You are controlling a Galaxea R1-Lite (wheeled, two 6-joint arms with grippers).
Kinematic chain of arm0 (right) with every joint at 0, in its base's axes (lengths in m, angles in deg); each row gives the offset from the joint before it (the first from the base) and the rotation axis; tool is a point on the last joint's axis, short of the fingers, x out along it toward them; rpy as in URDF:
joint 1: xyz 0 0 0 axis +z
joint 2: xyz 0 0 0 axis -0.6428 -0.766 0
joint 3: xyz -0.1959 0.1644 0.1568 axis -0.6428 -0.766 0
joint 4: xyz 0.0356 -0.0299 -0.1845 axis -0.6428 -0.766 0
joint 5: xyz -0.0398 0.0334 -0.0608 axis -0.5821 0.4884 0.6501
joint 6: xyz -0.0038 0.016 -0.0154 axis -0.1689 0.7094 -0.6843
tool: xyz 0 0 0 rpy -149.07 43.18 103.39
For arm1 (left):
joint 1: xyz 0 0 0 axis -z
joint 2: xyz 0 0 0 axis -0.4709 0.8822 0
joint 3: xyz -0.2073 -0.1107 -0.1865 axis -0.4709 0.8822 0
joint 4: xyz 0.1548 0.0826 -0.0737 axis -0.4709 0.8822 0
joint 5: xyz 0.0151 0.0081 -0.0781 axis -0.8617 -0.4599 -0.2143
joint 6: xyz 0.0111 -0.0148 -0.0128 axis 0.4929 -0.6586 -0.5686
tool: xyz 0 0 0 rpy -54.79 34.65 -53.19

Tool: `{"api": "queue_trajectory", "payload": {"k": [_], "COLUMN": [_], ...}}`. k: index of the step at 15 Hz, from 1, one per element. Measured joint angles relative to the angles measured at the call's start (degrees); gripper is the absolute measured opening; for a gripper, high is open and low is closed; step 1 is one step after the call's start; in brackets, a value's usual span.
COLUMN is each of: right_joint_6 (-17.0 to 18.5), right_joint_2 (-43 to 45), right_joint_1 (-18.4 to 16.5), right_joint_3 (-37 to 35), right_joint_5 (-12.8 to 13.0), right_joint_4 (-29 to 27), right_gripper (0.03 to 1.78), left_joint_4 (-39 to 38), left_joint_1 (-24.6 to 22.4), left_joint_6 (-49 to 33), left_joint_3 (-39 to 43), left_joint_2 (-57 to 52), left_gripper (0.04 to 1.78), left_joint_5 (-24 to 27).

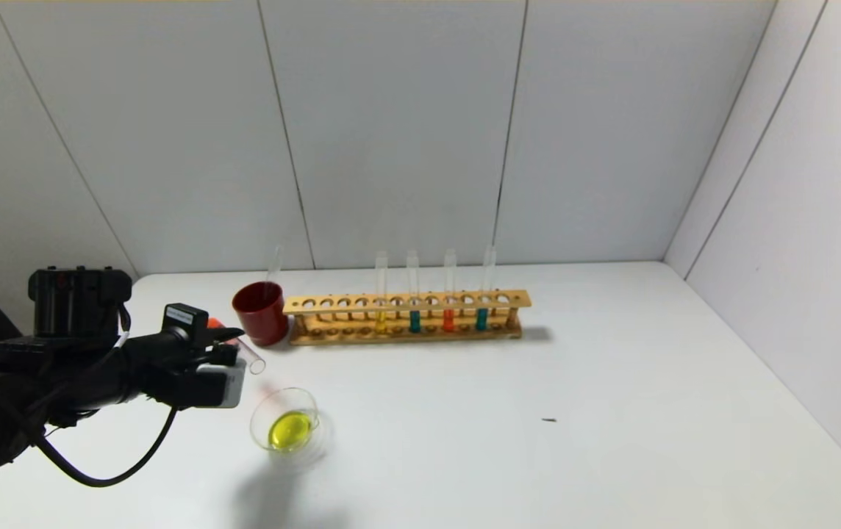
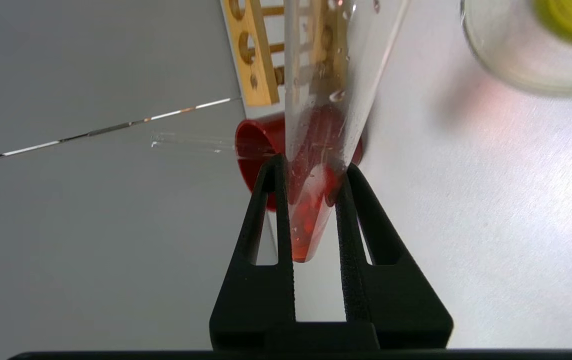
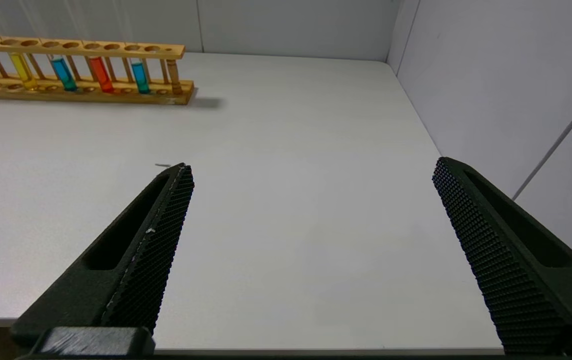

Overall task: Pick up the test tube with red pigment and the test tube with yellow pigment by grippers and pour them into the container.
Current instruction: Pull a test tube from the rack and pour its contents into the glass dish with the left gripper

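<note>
Here, the left gripper (image 2: 311, 200) has its jaws clamped on the lower, liquid-filled end of the test tube with red pigment (image 2: 316, 150), holding it nearly level above the table (image 1: 612, 411). The tube's long axis runs from the jaws toward its open mouth, which hangs above and just short of the container's (image 1: 284, 420) near rim. That low glass dish, already holding yellow liquid, sits on the table just beyond and below the mouth, so the pour appears to hinge on carrying the mouth over the rim and dipping it. The right gripper (image 3: 311, 235), jaws wide apart and empty, is well off to the other side. A red cup (image 1: 261, 312) and a wooden rack (image 1: 406, 317) stand behind.
</note>
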Motion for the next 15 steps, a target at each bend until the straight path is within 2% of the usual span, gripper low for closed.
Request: {"api": "queue_trajectory", "payload": {"k": [5, 15], "right_joint_6": [0.0, 0.0], "right_joint_2": [0.0, 0.0], "right_joint_1": [0.0, 0.0], "right_joint_3": [0.0, 0.0], "right_joint_5": [0.0, 0.0], "right_joint_4": [0.0, 0.0], "right_gripper": [1.75, 1.75], "left_joint_4": [0.6, 0.2], "left_joint_1": [-2.6, -2.4], "left_joint_6": [8.4, 17.2], "left_joint_3": [-0.5, -2.9], "left_joint_2": [0.3, 2.0], "left_gripper": [0.31, 0.31], "left_joint_5": [-0.1, -1.2]}}
